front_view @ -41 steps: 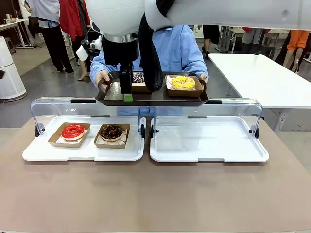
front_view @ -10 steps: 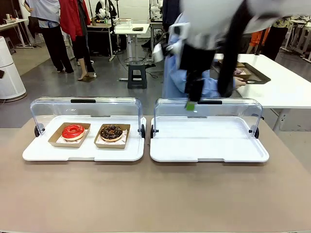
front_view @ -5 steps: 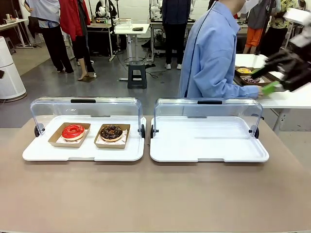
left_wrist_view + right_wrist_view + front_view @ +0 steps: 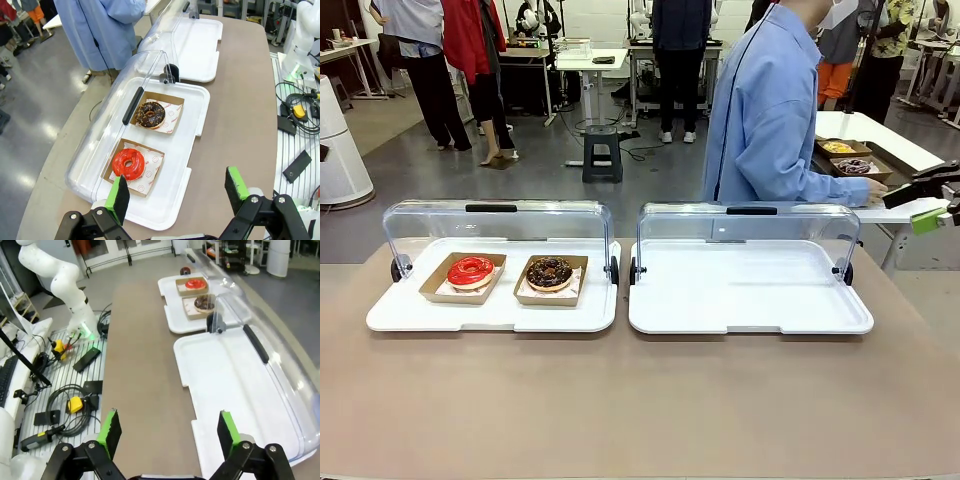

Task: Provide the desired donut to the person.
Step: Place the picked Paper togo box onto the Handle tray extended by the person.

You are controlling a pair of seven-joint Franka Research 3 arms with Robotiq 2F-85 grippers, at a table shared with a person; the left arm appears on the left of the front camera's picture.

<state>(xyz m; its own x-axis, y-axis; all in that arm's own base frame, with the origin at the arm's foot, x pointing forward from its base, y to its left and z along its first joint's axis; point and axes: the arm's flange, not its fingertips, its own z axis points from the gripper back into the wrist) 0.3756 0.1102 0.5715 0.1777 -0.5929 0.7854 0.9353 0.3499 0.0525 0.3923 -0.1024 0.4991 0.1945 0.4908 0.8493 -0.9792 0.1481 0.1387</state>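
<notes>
The 2 donuts left on the table sat in the left tray (image 4: 490, 312), each in its own brown paper boat: the red donut (image 4: 471, 269) on the outer side, the chocolate donut (image 4: 549, 271) just beside it toward the middle. In the left wrist view they lay ahead of the left claw (image 4: 177, 192) and below it, the red donut (image 4: 128, 164) nearer its left finger, the chocolate donut (image 4: 150, 114) farther on. The left claw hung above the table (image 4: 240, 105) with its jaws spread and nothing between the green pads (image 4: 235, 183).

The person (image 4: 770, 120) stood side-on behind the right tray (image 4: 750, 300), one arm stretched toward a white side table (image 4: 880, 150). There a dark tray (image 4: 880, 165) carried 2 more donuts, a yellow donut (image 4: 838, 147) and a dark donut (image 4: 853, 165). The right claw (image 4: 928, 200) showed at the front view's right edge, near the person's outstretched hand and that dark tray. In its own view the right claw (image 4: 167, 432) had its jaws spread, empty, with the right tray (image 4: 240, 385) ahead of it to its right. That tray's clear lid (image 4: 260, 345) stood open. Beyond it lay the left tray with the red donut (image 4: 195, 284) and chocolate donut (image 4: 204, 302), well apart from this claw. The left arm's white base (image 4: 60, 280) rose to the left, above cables (image 4: 75, 400) on a slatted surface.
</notes>
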